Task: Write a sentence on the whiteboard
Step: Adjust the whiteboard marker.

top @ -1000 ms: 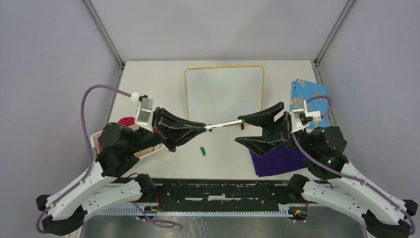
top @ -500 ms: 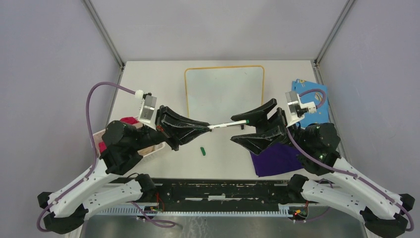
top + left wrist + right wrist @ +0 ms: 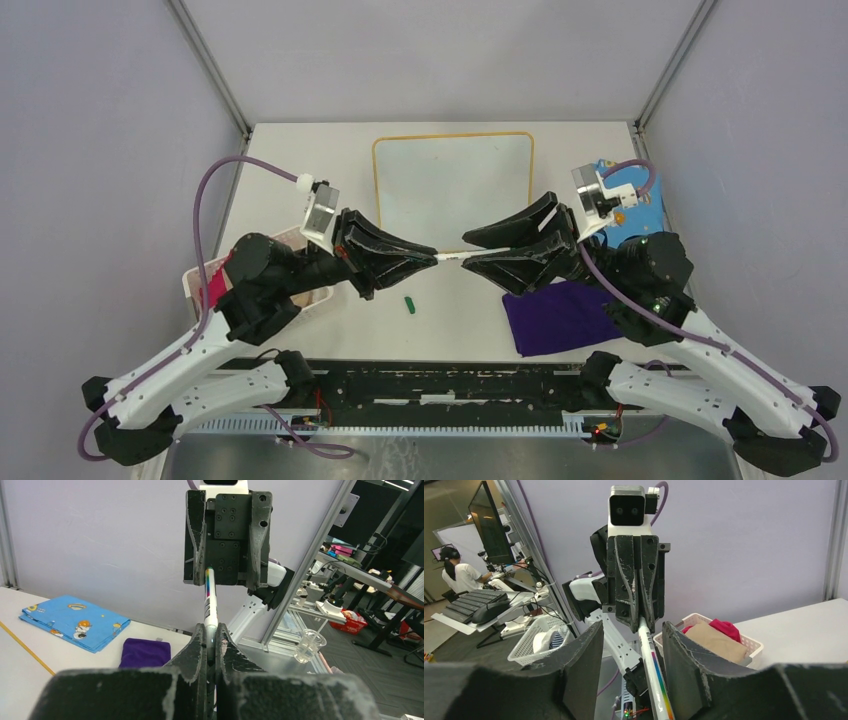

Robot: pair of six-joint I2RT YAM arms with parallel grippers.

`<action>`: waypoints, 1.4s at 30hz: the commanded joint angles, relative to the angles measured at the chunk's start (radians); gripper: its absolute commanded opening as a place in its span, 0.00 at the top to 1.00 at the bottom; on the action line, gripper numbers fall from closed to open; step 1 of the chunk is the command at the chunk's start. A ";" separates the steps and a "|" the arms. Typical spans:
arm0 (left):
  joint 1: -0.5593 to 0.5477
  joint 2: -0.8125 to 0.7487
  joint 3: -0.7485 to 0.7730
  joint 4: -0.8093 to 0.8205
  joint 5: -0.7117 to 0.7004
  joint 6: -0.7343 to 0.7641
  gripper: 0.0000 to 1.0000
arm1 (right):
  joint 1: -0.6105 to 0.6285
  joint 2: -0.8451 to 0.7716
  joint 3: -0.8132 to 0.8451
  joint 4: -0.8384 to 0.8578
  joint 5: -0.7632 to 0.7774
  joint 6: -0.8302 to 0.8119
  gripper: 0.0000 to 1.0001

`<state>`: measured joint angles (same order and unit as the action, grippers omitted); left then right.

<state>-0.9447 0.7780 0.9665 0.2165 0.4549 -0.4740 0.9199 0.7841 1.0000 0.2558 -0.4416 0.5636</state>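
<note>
White marker [image 3: 450,256] bridges the two arms, just on the near side of the whiteboard [image 3: 452,180], which lies flat at the table's far centre and bears no writing. Left gripper [image 3: 210,636] is clamped on the barrel; right gripper [image 3: 631,640] straddles it, fingers apart. For a clean handover, the right should close squarely before the left lets go. Green piece [image 3: 408,303], perhaps the cap, lies on the table nearby.

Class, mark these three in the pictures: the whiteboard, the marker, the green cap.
whiteboard [image 3: 452,183]: top external view, bare white centre.
marker [image 3: 210,602]: left wrist view, middle of its barrel.
green cap [image 3: 409,303]: top external view, its middle.
</note>
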 commanded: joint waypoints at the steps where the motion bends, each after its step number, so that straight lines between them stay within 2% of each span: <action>1: -0.006 -0.010 0.049 0.005 0.017 -0.038 0.98 | -0.002 -0.007 0.069 -0.091 0.041 -0.010 0.50; 12: -0.006 -0.007 0.086 -0.039 -0.006 -0.052 0.98 | -0.002 0.017 0.170 -0.292 0.056 -0.059 0.50; 15: -0.006 -0.001 0.088 -0.034 -0.006 -0.060 0.98 | -0.003 0.023 0.170 -0.304 0.055 -0.053 0.55; 19: -0.006 0.005 0.086 -0.012 -0.005 -0.073 0.98 | -0.003 0.024 0.162 -0.295 0.049 -0.049 0.58; 28: -0.006 0.014 0.075 -0.026 0.005 -0.063 0.98 | -0.003 0.003 0.116 -0.205 0.035 -0.017 0.58; 36: -0.006 0.009 0.077 -0.045 -0.004 -0.052 0.98 | -0.003 0.004 0.119 -0.231 0.031 -0.026 0.69; 40: -0.006 0.013 0.092 -0.061 -0.003 -0.039 0.98 | -0.004 0.003 0.120 -0.237 0.026 -0.029 0.70; 42: -0.006 0.019 0.104 -0.075 -0.003 -0.031 0.98 | -0.003 0.003 0.123 -0.242 0.023 -0.029 0.67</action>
<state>-0.9470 0.7948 1.0187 0.1532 0.4519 -0.5167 0.9195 0.7975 1.1149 -0.0105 -0.4057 0.5304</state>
